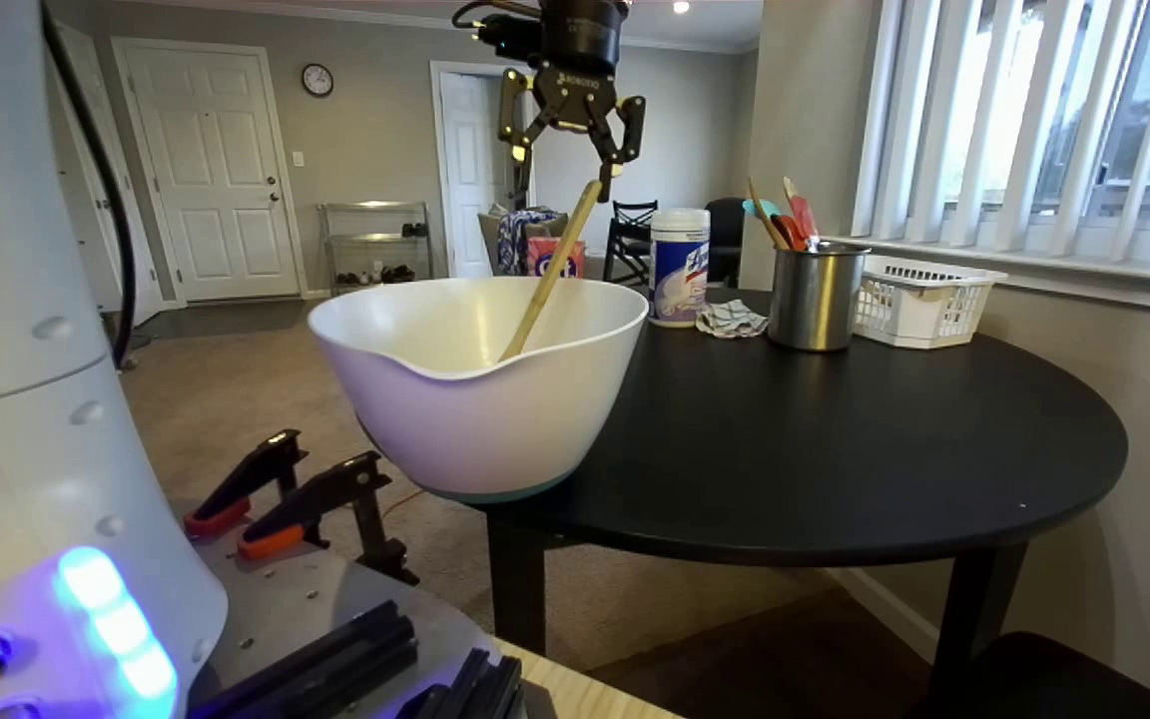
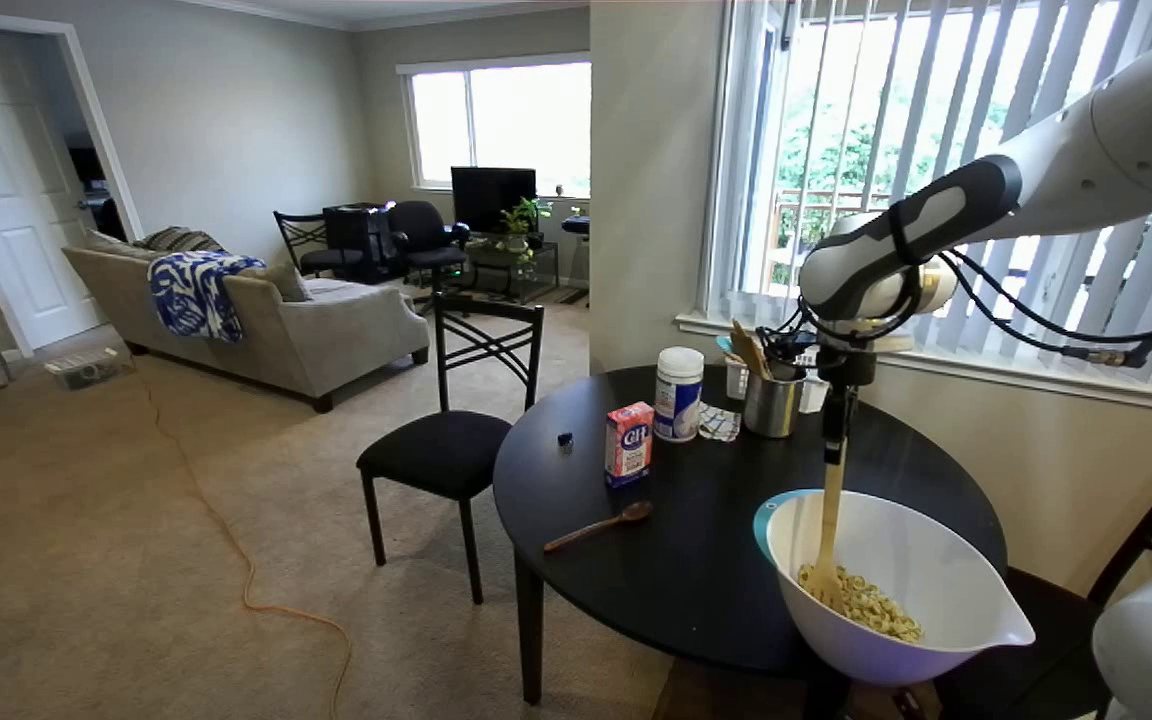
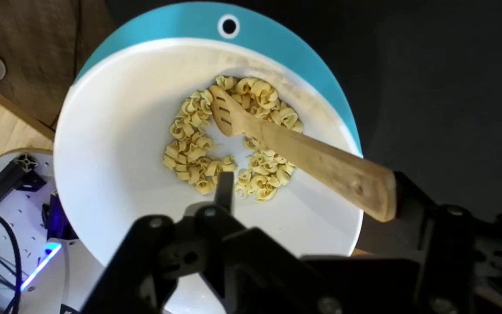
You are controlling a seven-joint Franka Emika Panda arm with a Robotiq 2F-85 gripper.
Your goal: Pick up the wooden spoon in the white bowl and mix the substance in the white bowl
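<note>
The wooden spoon (image 3: 303, 154) looks smooth and fairly matt, with a knot in its handle; the white bowl (image 1: 495, 429), at the edge of the table (image 1: 835, 439), looks like smooth, glossy plastic. The table has a satin sheen — towards its window-side edge are a gleaming metal cup (image 1: 813, 305), a plastic lattice basket (image 1: 909, 300), a rumpled cloth (image 1: 732, 319) and a plastic canister (image 1: 680, 265). Near another stretch of edge lies a brown spoon (image 2: 598, 527) of smooth wood — farther in, a card-like carton (image 2: 629, 444)
</note>
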